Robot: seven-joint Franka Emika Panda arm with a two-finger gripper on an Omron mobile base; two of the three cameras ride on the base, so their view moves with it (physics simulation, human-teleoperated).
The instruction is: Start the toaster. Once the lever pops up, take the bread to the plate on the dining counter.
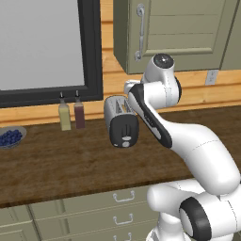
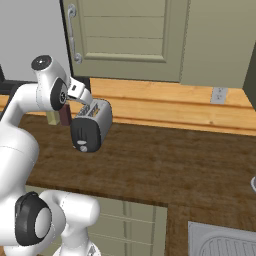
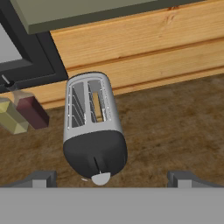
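Now you can see the small silver toaster with the black end (image 3: 92,127) sitting on the dark brown wood counter (image 1: 70,164), close to the wall. Your gripper (image 3: 111,178) hangs above it with its jaws spread wide, holding nothing. A tan slice of bread (image 3: 97,107) sits inside one slot (the right one in the hand view). Two little bottles (image 1: 71,114) stand just beside the toaster.

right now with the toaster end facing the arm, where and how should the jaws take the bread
Grip the bread by its top edge, coming straight down from above. It stands upright in one slot of the toaster, sunk between the slot walls, so little besides that narrow edge is reachable. Turn the open gripper so the jaws close across the slice's thin faces. Probably easier once it rises.
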